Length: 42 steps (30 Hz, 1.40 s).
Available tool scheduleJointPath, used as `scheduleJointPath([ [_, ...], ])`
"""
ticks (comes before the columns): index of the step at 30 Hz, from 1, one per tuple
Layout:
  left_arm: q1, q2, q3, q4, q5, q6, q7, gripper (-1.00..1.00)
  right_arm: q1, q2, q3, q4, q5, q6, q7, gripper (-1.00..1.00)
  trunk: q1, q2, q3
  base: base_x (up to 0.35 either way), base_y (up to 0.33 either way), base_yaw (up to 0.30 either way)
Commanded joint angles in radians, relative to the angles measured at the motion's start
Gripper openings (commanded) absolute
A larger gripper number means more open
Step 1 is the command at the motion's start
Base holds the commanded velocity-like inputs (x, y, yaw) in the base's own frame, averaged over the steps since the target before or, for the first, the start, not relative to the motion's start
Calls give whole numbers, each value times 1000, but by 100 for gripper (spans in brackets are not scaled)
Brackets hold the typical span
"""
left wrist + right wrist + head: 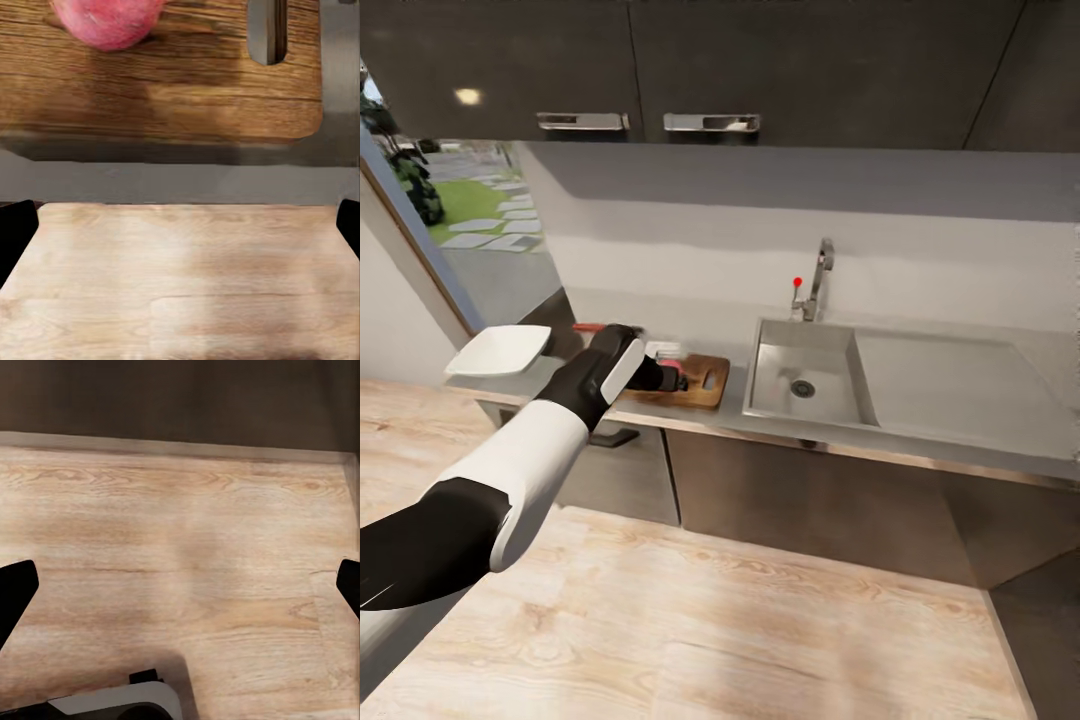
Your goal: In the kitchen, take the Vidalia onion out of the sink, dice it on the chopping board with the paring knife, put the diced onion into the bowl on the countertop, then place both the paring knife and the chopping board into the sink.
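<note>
Reaching over chopping board (700, 385) near desk's (960, 440) front edge, left fingers (678, 380) hover, state unclear; sink (805, 385) emptied of onion. Left wrist view: Vidalia onion (109, 21), round, pinkish-red, sits on board; fingers (16, 232) spread wide, empty. Best fetch paring knife (588, 327) by board's far left corner next. Right wrist view: fingers (15, 592) wide apart above floor (180, 555).

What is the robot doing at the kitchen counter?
The robot's left hand is reaching over the brown chopping board on the grey countertop. A pink onion already sits on the board, so it is out of the sink, which looks empty. The hand is open and not holding anything. A white bowl waits at the far left of the counter. The right hand hangs open over the wooden floor.
</note>
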<state>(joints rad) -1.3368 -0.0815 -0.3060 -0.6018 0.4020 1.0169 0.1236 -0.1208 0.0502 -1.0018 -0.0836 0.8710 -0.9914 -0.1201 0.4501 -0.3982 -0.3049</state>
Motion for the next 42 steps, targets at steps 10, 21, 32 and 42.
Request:
scheduleJointPath([
  [10, -1, 0, -4, 48, 11, 0, 10, 100, 0, 0, -1, -1, 11, -1, -10, 100, 0, -2, -2, -338, 0, 0],
  [21, 1, -18, -7, 321, 8, -105, 3, 100, 0, 0, -1, -1, 11, -1, -10, 100, 0, -2, -2, -251, 0, 0],
  [32, 225, -24, -10, 677, 7, -818, -4, 100, 0, -8, -3, -1, 11, 20, -9, 100, 0, -2, -2, -11, 0, 0],
  [42, 573, 66, -11, 683, -9, -1284, -5, 100, -1, -48, -2, -5, 11, 162, -6, 100, 0, -2, -2, 0, 0, 0],
])
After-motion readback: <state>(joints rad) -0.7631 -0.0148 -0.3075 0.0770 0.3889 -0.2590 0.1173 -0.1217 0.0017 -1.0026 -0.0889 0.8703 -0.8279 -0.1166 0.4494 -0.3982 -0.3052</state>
